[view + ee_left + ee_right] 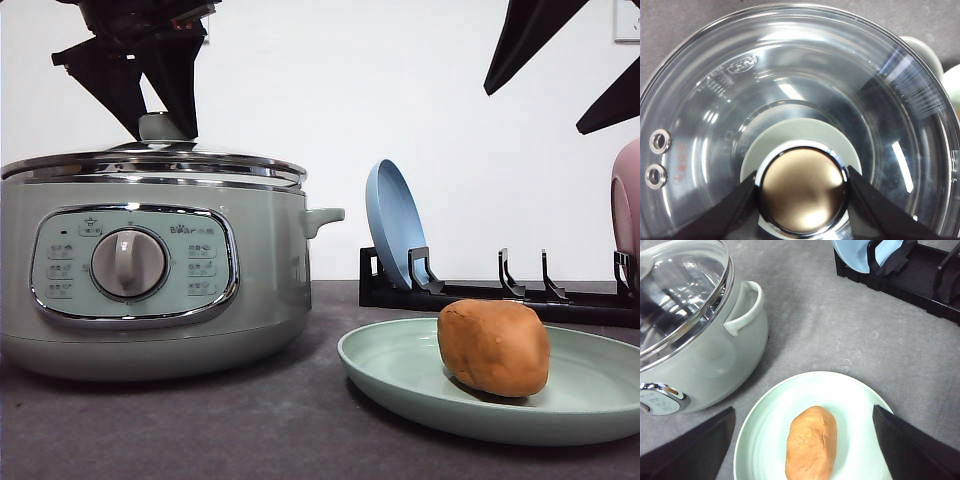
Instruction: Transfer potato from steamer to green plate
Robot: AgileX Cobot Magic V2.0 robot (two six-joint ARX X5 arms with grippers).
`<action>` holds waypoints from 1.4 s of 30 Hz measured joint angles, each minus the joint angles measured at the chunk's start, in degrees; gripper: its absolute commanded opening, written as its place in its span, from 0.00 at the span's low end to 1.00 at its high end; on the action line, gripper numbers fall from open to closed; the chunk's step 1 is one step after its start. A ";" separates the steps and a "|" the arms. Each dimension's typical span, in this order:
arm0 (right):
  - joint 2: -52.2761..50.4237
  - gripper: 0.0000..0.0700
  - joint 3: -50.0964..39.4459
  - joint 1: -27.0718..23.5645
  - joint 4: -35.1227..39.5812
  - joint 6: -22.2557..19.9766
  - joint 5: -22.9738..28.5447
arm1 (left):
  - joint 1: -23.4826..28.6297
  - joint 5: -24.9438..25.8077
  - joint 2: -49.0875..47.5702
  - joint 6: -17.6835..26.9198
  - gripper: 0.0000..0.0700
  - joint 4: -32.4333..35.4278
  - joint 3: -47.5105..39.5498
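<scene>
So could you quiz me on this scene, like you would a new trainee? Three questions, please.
1. True or false: the potato lies on the green plate.
2. Which plate stands in the black rack nearest the steamer? A) blue B) yellow C) white
3. Fill in: the left tool has a finger on either side of the lid's ____.

Key
1. True. It rests on the plate, apart from the steamer.
2. A. The blue plate stands on edge there.
3. Knob. The lid sits on the steamer; the fingers touch the knob. The right tool hangs open above the potato.
</scene>
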 measured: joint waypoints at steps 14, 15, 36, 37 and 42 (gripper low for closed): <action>0.00 0.79 0.00 -0.01 0.00 -0.27 0.15 | -1.30 -1.45 0.96 1.04 0.00 -0.18 0.00; 0.00 0.79 0.00 -0.02 0.00 -0.27 0.15 | -1.43 -1.66 1.06 1.10 0.00 -0.23 0.04; -0.04 0.79 0.00 0.00 0.00 -1.24 -2.14 | -2.40 -2.82 1.14 0.52 0.75 -1.48 0.76; -0.04 0.79 0.00 0.00 0.00 -1.29 -2.39 | -2.40 -2.82 0.67 0.37 0.75 -1.48 0.71; -0.04 0.79 0.00 -0.04 0.00 -1.29 -6.16 | -2.40 -2.79 -5.12 -0.41 0.75 -1.55 0.70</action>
